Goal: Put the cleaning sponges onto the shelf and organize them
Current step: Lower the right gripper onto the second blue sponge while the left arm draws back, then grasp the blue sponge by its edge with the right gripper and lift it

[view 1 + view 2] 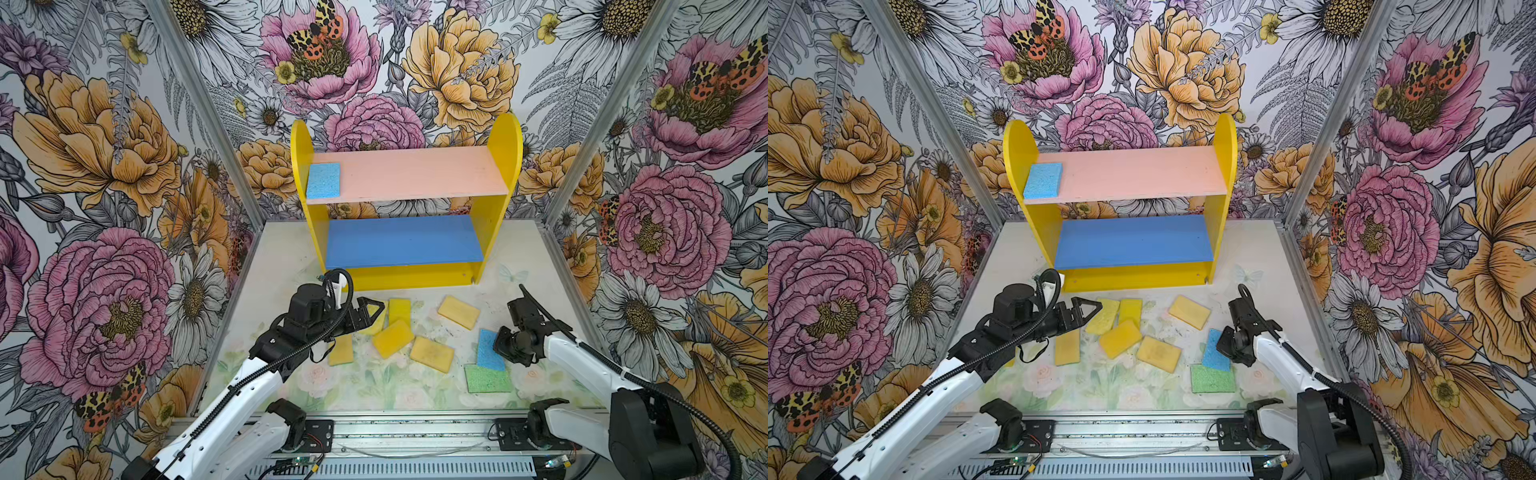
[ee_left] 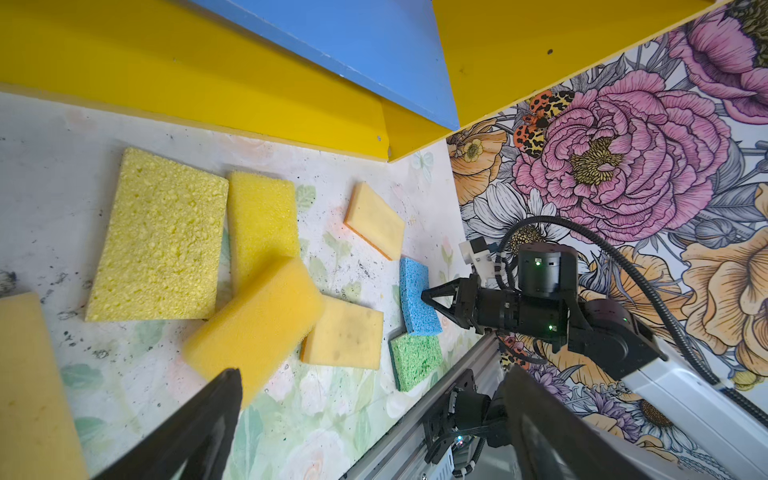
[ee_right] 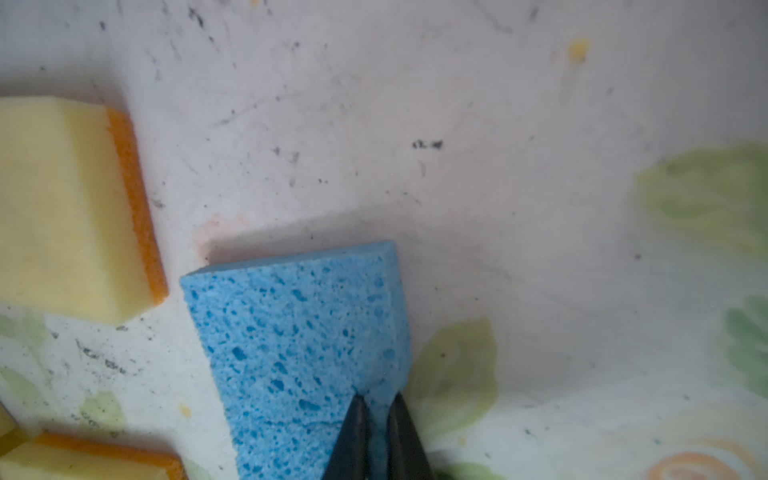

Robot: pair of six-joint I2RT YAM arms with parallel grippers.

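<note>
My right gripper [image 3: 378,401] is shut on one edge of a light blue sponge [image 3: 291,340] lying on the table [image 1: 274,266]; its fingertips squeeze the foam thin. That sponge [image 1: 487,351] overlaps a green sponge [image 1: 487,378]. Another light blue sponge [image 1: 323,180] lies at the left end of the shelf's [image 1: 503,141] pink upper board. The blue lower board [image 1: 403,241] is bare. Several yellow sponges [image 1: 392,338] are scattered in front of the shelf. My left gripper [image 1: 374,308] hovers open over the leftmost yellow ones, holding nothing.
Floral walls close in the table on three sides. A metal rail [image 1: 415,432] with both arm bases runs along the near edge. One yellow sponge [image 2: 257,324] leans across two others. A tan sponge [image 1: 458,311] lies apart toward the right.
</note>
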